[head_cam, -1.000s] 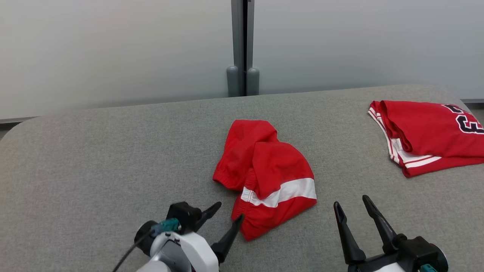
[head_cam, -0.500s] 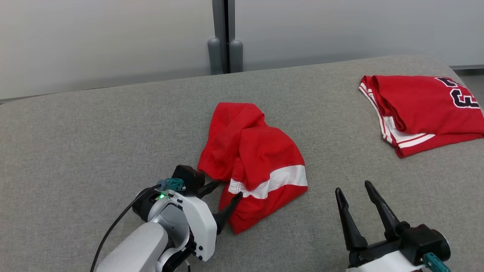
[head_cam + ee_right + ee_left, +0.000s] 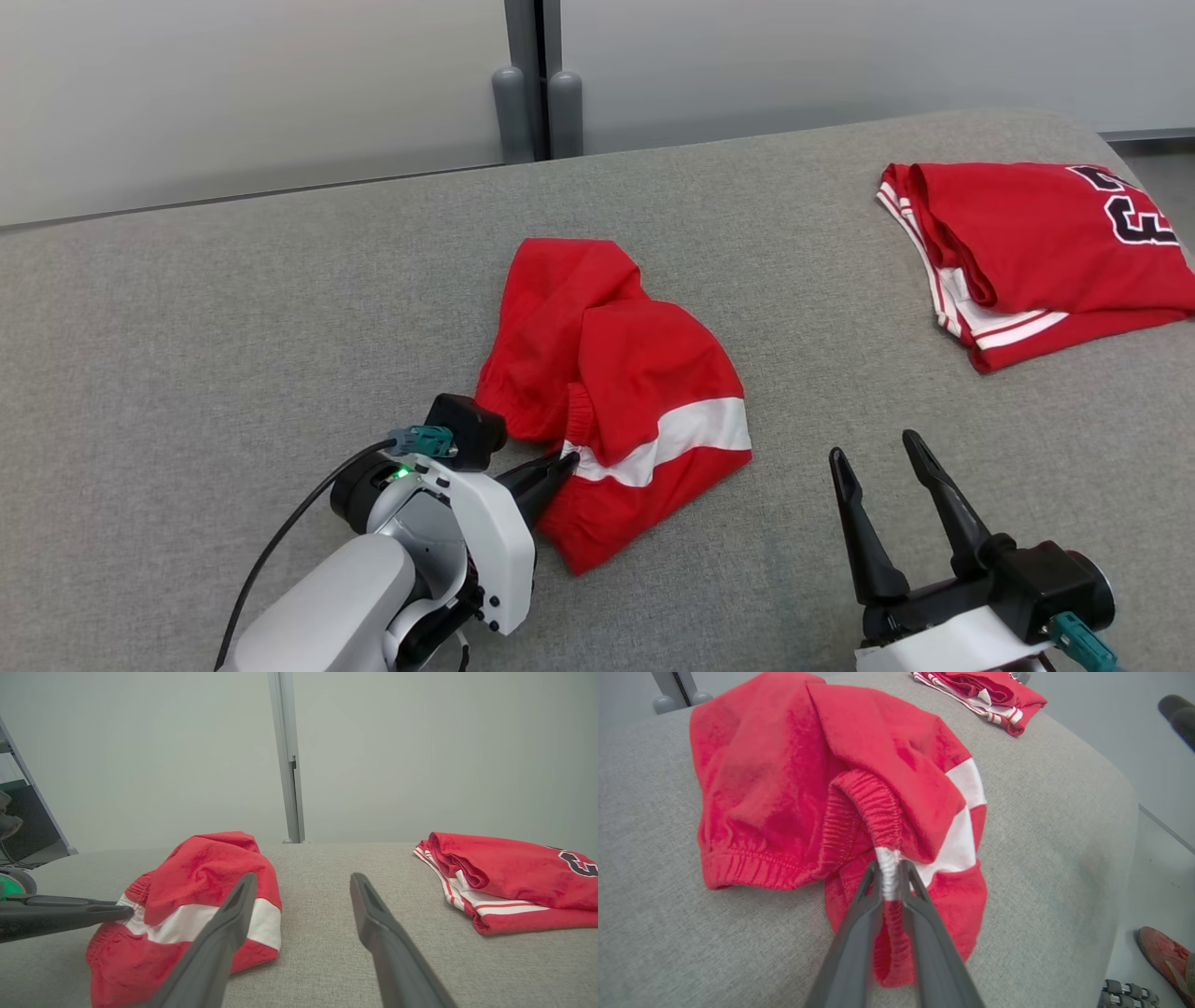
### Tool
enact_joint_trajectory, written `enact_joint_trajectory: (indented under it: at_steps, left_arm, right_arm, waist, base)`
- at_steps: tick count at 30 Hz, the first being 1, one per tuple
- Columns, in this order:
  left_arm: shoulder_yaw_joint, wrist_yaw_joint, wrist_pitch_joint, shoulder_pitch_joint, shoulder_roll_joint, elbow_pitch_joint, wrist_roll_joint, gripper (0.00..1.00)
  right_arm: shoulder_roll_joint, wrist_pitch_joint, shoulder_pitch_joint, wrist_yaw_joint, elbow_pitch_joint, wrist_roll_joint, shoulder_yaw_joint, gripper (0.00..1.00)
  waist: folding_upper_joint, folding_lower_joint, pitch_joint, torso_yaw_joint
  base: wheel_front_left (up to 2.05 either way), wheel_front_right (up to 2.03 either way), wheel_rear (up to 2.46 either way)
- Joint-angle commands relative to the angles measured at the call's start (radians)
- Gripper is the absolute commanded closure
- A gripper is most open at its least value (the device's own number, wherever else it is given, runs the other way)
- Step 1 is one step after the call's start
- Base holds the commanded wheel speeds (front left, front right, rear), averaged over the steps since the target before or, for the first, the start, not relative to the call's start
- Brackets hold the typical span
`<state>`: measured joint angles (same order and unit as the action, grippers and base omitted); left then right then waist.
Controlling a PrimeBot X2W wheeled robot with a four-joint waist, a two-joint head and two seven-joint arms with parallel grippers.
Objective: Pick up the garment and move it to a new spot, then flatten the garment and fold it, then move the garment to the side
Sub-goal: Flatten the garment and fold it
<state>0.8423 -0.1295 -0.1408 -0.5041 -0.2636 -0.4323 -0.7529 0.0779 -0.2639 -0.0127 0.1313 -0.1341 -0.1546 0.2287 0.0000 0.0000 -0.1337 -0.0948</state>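
Observation:
A crumpled pair of red shorts (image 3: 625, 373) with a white stripe lies in the middle of the grey table (image 3: 187, 308). My left gripper (image 3: 563, 459) is shut on the elastic waistband at the white stripe's end, and the pinched band (image 3: 889, 875) shows between the fingers in the left wrist view. In the right wrist view the shorts (image 3: 201, 882) lie at the left, with the left gripper's fingers (image 3: 93, 912) at their edge. My right gripper (image 3: 873, 457) stands open above the cloth near the front, to the right of the shorts, with nothing between its fingers (image 3: 233, 914).
A folded red jersey (image 3: 1027, 243) with white trim and dark lettering lies at the table's far right, also the red jersey (image 3: 504, 882) in the right wrist view. A grey post (image 3: 527, 84) stands behind the table. A red shoe (image 3: 1164, 956) is on the floor past the table's edge.
My left gripper has gone forward to the shorts' waistband and shut on it. The head camera has shifted, so the whole scene sits differently. The right gripper stays open.

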Motion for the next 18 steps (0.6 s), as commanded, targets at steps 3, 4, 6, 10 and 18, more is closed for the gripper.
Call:
enact_joint_trajectory:
  at_steps: [3, 4, 6, 10, 18]
  left_arm:
    - [0.011, -0.001, 0.011, -0.016, -0.018, 0.007, -0.033, 1.0]
    - [0.011, -0.001, 0.015, -0.01, -0.026, 0.01, -0.043, 1.0]
    - [0.002, -0.001, 0.028, 0.011, -0.039, 0.02, -0.067, 1.0]
    - [-0.037, 0.01, 0.077, 0.074, -0.089, 0.065, -0.1, 1.0]
    - [-0.129, 0.108, 0.132, 0.252, -0.256, 0.214, -0.147, 1.0]
  right_arm:
    - [0.005, 0.0, -0.001, -0.001, 0.006, 0.007, -0.011, 0.0]
    - [0.005, 0.0, 0.002, -0.001, 0.005, 0.007, -0.013, 0.0]
    - [0.006, 0.0, 0.007, -0.001, 0.004, 0.006, -0.016, 0.0]
    - [0.015, 0.0, 0.017, -0.001, 0.0, -0.004, -0.015, 0.0]
    - [0.055, 0.0, 0.033, -0.001, -0.037, -0.051, 0.015, 0.0]
  waist:
    - [0.0, 0.0, 0.001, 0.009]
    - [0.0, 0.0, 0.002, 0.013]
    - [0.0, 0.0, 0.006, 0.025]
    - [0.0, 0.0, 0.011, 0.055]
    - [0.0, 0.0, 0.016, 0.13]
  base:
    - [0.0, 0.0, 0.0]
    - [0.0, 0.0, 0.0]
    - [0.0, 0.0, 0.0]
    - [0.0, 0.0, 0.0]
    - [0.0, 0.0, 0.0]
